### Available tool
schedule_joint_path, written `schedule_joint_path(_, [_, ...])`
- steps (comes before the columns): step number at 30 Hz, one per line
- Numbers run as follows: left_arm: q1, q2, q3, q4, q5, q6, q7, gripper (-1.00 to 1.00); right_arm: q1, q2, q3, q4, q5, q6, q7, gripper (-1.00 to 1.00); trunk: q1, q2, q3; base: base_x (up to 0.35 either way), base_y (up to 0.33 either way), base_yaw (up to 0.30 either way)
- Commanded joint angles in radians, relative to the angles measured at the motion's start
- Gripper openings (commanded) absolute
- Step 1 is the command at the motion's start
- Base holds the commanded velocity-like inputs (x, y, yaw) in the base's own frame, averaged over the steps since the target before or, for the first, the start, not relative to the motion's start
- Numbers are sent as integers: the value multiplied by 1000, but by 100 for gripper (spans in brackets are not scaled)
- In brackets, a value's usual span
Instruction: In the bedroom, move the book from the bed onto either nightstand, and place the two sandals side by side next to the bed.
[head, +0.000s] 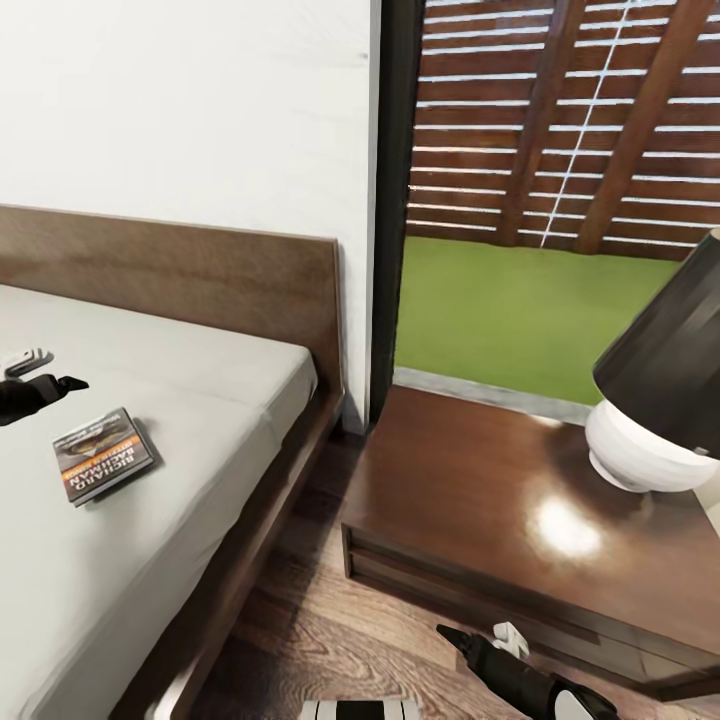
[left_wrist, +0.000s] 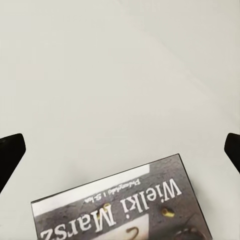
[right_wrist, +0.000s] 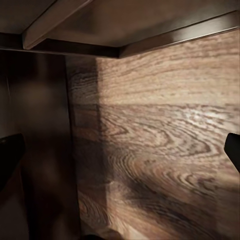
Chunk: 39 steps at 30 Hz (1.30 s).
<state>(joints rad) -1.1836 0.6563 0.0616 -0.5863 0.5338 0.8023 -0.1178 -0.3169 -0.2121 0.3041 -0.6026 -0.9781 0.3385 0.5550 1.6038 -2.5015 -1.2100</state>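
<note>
- Grey mattress of the bed (head: 150, 520) is taking up the left of the head view; the dark wooden frame and headboard are running round it. The bed is carrying the book, so the first half of the task is, by my reading, not yet done.
- Glossy brown nightstand (head: 480, 490) is standing just right of the bed, a strip of plank floor (head: 320, 640) between them. A lamp (head: 655, 400) is sitting toward its right rear; the near-left top is lying bare, which looks like fair room for the book.
- Book (head: 102, 455) is lying flat on the mattress near the bed's right edge, orange band up. In the left wrist view its cover (left_wrist: 125, 210) is showing below and between the fingers, not touching either.
- Left gripper (head: 45, 375) is hovering over the mattress just beside the book; the wrist view is showing its fingertips (left_wrist: 10, 155) spread wide, nothing between them.
- Right gripper (head: 480, 640) is hanging low before the nightstand's drawer front; the wrist view is showing its fingertips (right_wrist: 10, 160) spread wide too, empty, looking at floor and the cabinet's underside.
- Hidden or doubtful: I am finding no sandals here, so that half of the task is left unjudged. The book is being cut off by the left wrist view's edge. The left arm is cropped at the head view's border.
</note>
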Motion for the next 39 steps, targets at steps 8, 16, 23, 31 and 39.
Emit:
schedule_joint_path(8, [-1, 2, 4, 4, -6, 5, -7, 100, -1, -1, 4, 0, -10, 4, -1, 100, 0, 0, -12, 0, 0, 0])
schedule_joint_path(16, [-1, 2, 4, 4, -5, 5, -8, 100, -1, -1, 3, 0, -11, 4, 0, 100, 0, 0, -22, 0, 0, 0])
schedule_joint_path(23, [-1, 3, 3, 3, -4, 5, -8, 100, -1, -1, 1, 0, -11, 4, -1, 100, 0, 0, -29, 0, 0, 0])
schedule_joint_path(31, [-1, 3, 4, 3, -3, 5, -8, 100, -1, -2, 0, 0, -11, 4, 0, 100, 0, 0, -32, 0, 0, 0])
schedule_joint_path(39, [-1, 4, 3, 3, -3, 5, -8, 100, -1, -3, 0, 1, -11, 3, 0, 100, 0, 0, -32, 0, 0, 0])
